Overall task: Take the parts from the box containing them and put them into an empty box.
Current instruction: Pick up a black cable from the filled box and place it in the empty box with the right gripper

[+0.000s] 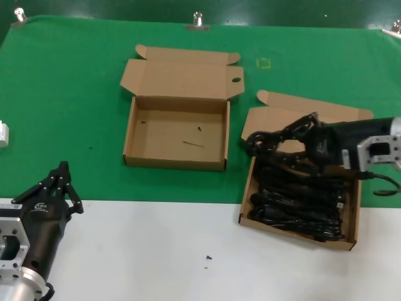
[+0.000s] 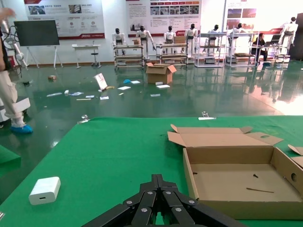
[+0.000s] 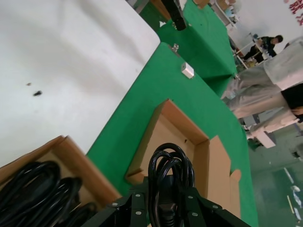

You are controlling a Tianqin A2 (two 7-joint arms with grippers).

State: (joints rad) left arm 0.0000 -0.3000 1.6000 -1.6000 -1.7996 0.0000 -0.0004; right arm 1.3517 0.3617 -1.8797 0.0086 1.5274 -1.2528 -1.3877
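The box of parts (image 1: 244,207) sits at the right, holding several coiled black power cords (image 1: 294,200). My right gripper (image 1: 299,133) is shut on one coiled cord (image 1: 263,139) and holds it above that box's left rear part; the cord's loop shows between the fingers in the right wrist view (image 3: 168,177). The empty box (image 1: 177,135) with a thin dark line on its floor lies at the centre, lid open behind it; it also shows in the left wrist view (image 2: 236,182) and the right wrist view (image 3: 161,142). My left gripper (image 1: 62,170) is shut and parked at the near left.
A small white adapter (image 1: 3,134) lies at the far left of the green mat, also in the left wrist view (image 2: 44,190). A white table strip (image 1: 188,251) runs along the front with small dark specks (image 1: 207,258). Clips (image 1: 197,21) hold the mat's far edge.
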